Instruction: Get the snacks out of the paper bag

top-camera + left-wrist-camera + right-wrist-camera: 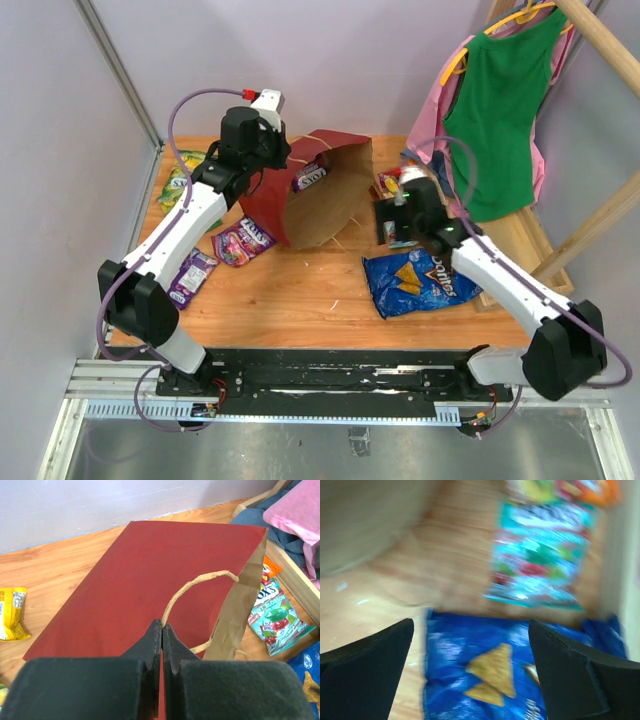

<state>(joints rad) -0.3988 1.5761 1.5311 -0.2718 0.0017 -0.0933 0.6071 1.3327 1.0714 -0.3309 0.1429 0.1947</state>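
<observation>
My left hand (162,628) is clamped on the paper bag (125,575) by its handle (195,582), bag tipped on the tabletop (300,300). My right hand (470,630) is spread wide above the blue chip bag (490,680). Purple packet (310,177) at the mouth looks light and slick, so I'd pinch its crimped edge.

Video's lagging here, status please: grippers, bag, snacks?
Left gripper shut on paper bag. Right gripper open, empty, over blue chip bag. Purple packet in bag mouth. Nothing blocking.

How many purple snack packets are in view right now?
3. One purple packet sits in the paper bag mouth; a second and third lie on the table left of it. Others may hide inside.
</observation>
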